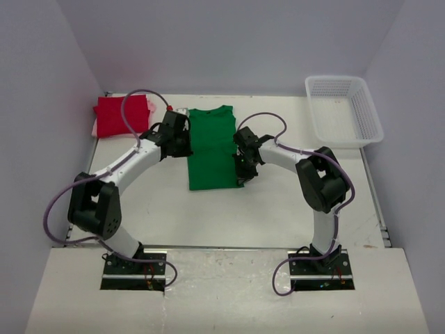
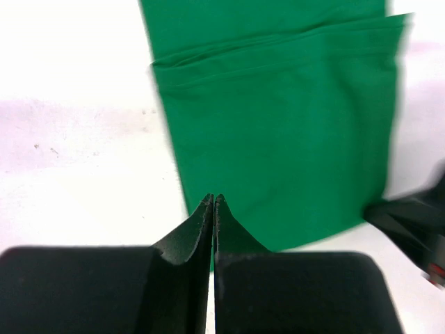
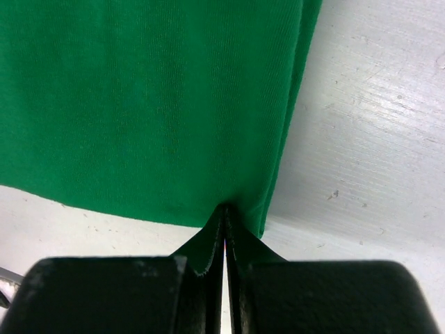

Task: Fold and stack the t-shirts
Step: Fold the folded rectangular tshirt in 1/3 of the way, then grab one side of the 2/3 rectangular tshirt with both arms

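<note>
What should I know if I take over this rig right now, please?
The left gripper is shut, empty, moving above the left edge of the green t-shirt.
The right gripper is shut on its right edge near the hem.
The green t-shirt lies flat in the middle, sleeves folded in. The red t-shirt lies folded at the far left on the pink t-shirt.
Done: red and pink stacked.
To do: finish folding the green, add it to the stack.

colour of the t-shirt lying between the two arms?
Plain bright green t-shirt, no print; shows best in the top external view.
</note>
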Robot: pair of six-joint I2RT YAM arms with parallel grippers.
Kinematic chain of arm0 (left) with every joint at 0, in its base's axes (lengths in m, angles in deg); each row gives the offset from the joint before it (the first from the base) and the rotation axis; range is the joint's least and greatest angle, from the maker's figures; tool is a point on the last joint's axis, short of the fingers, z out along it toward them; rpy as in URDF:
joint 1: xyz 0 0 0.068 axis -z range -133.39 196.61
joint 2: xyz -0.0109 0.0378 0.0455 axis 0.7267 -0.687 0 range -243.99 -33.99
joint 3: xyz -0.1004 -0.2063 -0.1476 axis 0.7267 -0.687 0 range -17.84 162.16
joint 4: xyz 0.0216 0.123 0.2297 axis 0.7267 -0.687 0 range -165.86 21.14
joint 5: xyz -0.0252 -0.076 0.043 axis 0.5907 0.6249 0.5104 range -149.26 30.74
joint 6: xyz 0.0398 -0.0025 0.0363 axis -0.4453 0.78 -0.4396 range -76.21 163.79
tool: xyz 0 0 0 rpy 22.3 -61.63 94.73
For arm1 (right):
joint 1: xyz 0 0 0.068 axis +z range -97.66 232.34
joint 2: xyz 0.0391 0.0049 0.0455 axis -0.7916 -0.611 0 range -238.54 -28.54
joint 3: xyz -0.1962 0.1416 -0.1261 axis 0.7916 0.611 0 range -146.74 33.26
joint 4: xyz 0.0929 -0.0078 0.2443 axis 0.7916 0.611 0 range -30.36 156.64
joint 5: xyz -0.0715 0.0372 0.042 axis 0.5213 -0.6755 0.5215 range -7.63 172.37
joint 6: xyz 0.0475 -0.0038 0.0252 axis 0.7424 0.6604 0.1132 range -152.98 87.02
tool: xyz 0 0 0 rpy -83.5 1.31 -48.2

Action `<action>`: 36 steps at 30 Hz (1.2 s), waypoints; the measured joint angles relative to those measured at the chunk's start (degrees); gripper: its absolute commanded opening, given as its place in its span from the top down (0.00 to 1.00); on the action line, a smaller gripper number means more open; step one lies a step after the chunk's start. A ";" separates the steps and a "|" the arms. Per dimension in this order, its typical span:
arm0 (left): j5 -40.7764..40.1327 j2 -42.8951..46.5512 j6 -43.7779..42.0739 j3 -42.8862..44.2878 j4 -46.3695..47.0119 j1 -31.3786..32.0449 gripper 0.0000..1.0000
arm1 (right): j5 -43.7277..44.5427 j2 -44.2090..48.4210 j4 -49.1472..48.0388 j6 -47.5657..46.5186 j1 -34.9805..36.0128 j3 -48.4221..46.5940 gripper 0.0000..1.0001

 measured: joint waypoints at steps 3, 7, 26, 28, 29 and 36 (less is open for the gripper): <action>-1.66 6.51 -0.04 -0.22 0.17 2.93 1.00 | -0.02 0.00 -0.02 0.15 0.00 0.02 1.00; 1.33 9.86 0.35 -1.60 1.38 5.97 1.00 | -0.02 0.00 -0.02 0.15 -0.02 0.02 1.00; 2.80 3.39 2.97 -18.53 8.85 8.46 1.00 | -0.59 0.00 -0.39 0.15 0.00 0.17 1.00; 2.58 2.23 3.02 -18.80 9.25 8.46 1.00 | -0.61 0.00 -0.42 0.15 0.00 0.17 1.00; 2.47 1.60 3.23 -18.91 9.42 8.46 1.00 | -0.61 0.00 -0.42 0.15 0.00 0.17 1.00; 2.34 2.12 5.16 -20.92 12.39 8.46 1.00 | -0.74 0.85 -2.29 0.83 -0.02 1.95 1.00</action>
